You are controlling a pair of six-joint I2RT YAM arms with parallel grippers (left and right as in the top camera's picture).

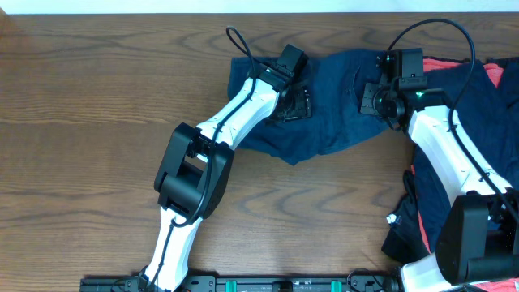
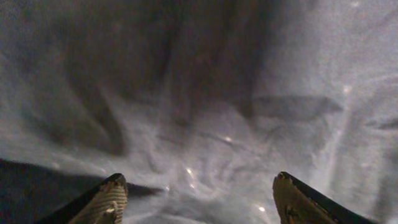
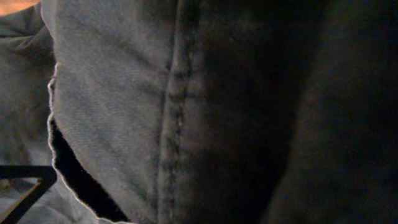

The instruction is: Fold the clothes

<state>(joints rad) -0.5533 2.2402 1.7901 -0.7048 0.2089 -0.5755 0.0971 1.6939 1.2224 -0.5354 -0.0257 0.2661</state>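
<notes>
At the left gripper (image 2: 196, 200): jaws spread wide, nothing between the two tan ribbed fingertips (image 2: 111, 198); beneath them only the creased surface of the dark navy blue fabric garment (image 1: 340, 113); touching that garment or just above it, impossible to tell; seen from overhead, set over the garment's left half.

At the right gripper (image 1: 379, 102): jaws together, at the garment's right edge; in the wrist view, seamed navy twill right up against the lens, so no telling how much of it is pinched.

Garment itself crumpled, its right end held up off the brown wood-grain table (image 1: 97, 122) at the right gripper, close to the far edge; just right of the garment, a coral-red cloth (image 1: 444, 63) partly under more dark fabric; right of the garment and nearer the front, a dark heap of clothing (image 1: 405, 235) with a coral-red strip along it.
</notes>
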